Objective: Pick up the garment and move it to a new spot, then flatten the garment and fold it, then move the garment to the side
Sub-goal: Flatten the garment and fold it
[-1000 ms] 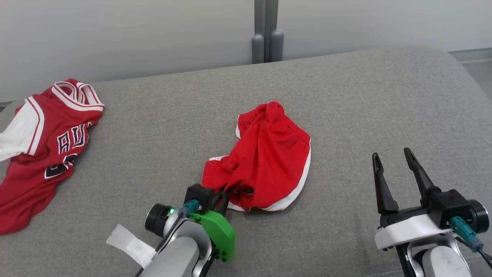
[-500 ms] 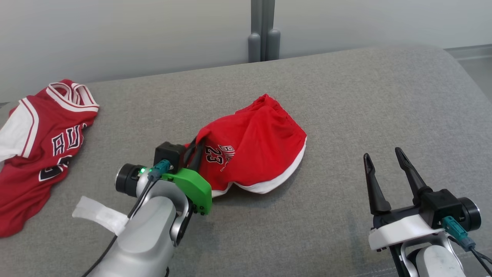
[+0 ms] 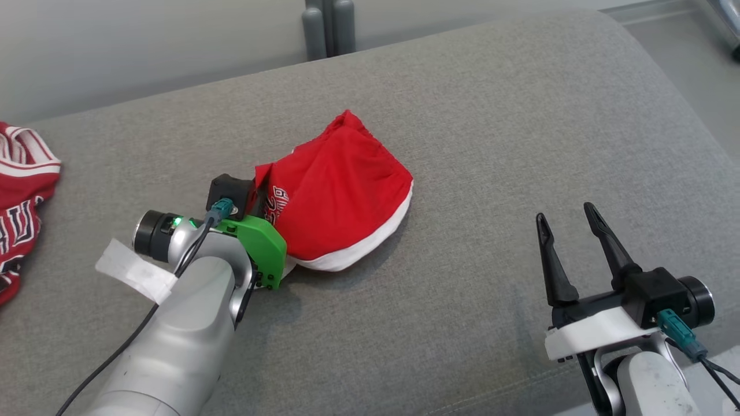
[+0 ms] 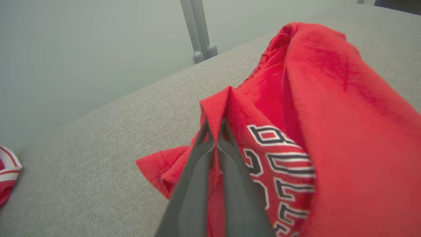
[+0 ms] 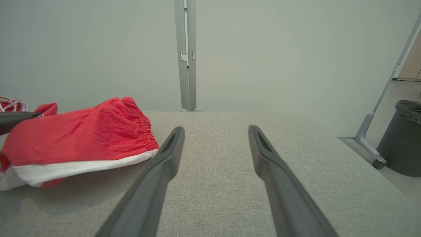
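Office-like: partition wall point(image 5: 98, 49), bin point(image 5: 405, 144).

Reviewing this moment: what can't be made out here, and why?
Jersey: head view, cut by the left edge, lettering incomplete.
Shorts print: head view, too small and creased; left wrist view, cut by the bottom edge.
Left end effector: head view, its tip buried in the shorts' fold.
Bin: right wrist view, cut by the right edge.

Cut off and covered
My head view's left edge crops the jersey point(image 3: 20, 196) — a fold hides some lettering on the shorts point(image 3: 341, 185) — the bin point(image 5: 406, 138) runs offscreen.
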You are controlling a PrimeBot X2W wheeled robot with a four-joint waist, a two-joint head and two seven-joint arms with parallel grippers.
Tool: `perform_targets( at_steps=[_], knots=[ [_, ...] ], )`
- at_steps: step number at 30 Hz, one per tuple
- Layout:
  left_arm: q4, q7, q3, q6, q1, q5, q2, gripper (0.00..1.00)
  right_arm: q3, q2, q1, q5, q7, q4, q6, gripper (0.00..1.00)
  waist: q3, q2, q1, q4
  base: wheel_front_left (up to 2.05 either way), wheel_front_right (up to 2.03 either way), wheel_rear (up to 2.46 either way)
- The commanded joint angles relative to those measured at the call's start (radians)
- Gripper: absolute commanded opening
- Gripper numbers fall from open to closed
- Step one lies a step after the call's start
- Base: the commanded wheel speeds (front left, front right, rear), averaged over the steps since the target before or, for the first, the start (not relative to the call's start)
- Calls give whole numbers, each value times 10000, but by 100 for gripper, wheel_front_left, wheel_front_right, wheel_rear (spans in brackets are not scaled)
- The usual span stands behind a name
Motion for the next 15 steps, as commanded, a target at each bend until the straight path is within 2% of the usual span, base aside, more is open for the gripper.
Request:
perform_targets(
  at_steps=[1, 3, 4, 5, 6, 11, 15],
  knots=[
    [167, -1, -32, -52, -168, 79, -21, 0, 34, -29, -163, 20, -40, 8, 1, 100, 348, 0, 0, -383, 0, 0, 0],
    [454, -1, -34, -51, -217, 57, -64, 0, 51, -32, -180, 50, -40, 12, 1, 100, 385, 0, 0, -445, 0, 0, 0],
    [519, -1, -15, -23, -252, 36, -82, 24, 61, -30, -188, 63, -40, 13, 1, 100, 400, 0, 0, -462, 0, 0, 0],
    [576, -1, 5, 8, -275, 17, -105, 58, 62, -30, -205, 70, -40, 12, 1, 100, 412, 0, 0, -470, 0, 0, 0],
    [638, -1, 33, 25, -286, -12, -126, 100, 51, -32, -227, 76, -40, 15, 1, 100, 418, 0, 0, -467, 0, 0, 0],
    [681, -1, 149, 0, -306, -62, -125, 100, -57, -32, -208, 94, -40, 67, 1, 100, 309, 0, 0, -278, 0, 0, 0],
    [207, -1, 416, 9, -32, -165, -149, 100, -177, -30, -133, 63, -40, 119, 1, 100, 67, 0, 0, 66, 0, 0, 0]
  ],
)
